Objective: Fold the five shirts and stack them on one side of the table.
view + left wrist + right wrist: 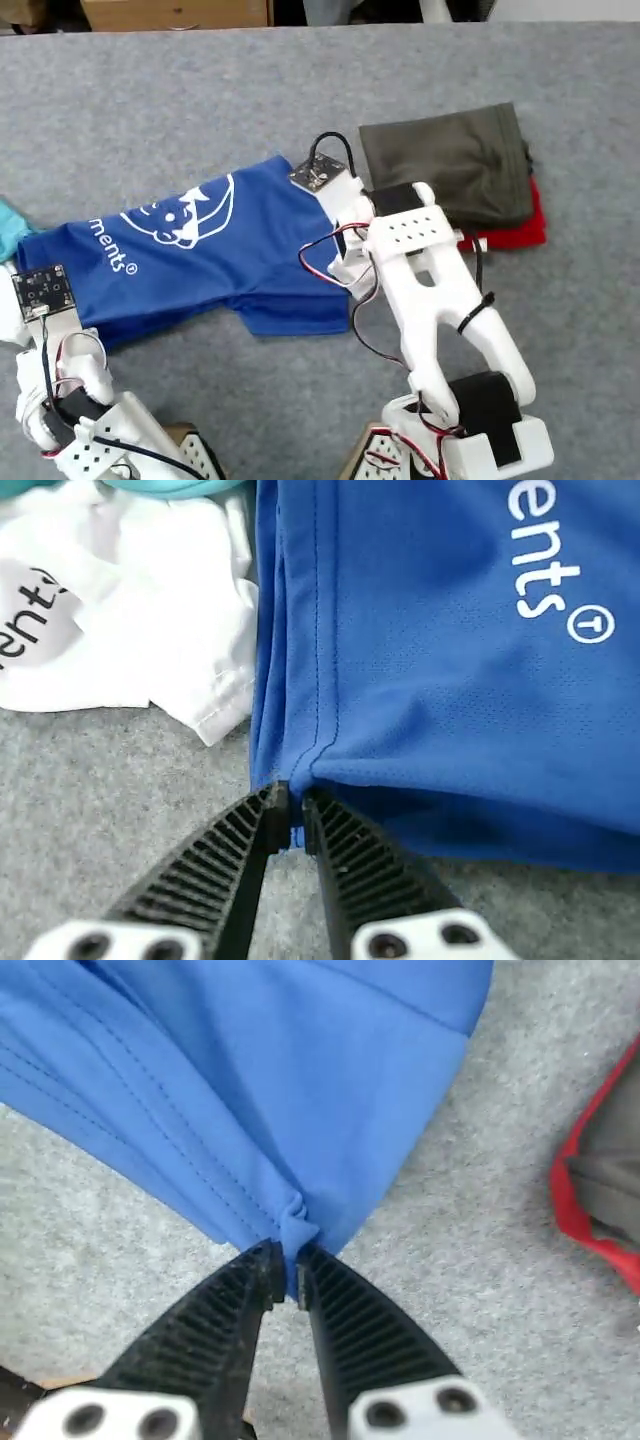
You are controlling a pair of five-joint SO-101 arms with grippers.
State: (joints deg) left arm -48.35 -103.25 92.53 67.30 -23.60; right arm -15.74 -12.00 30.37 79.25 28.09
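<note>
Grey table (200,90), blue shirt (230,260) edges pinched in L end effector (290,815) & R end effector (287,1265)

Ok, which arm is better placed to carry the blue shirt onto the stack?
Right, probably: the right pincer pinches the blue shirt beside the olive-on-red stack; the left pincer holds the far end.

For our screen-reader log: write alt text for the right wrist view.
The right pincer is shut on a bunched edge of the blue shirt, which spreads away over the grey table. Nearby lies a dark shirt on a red shirt.
</note>
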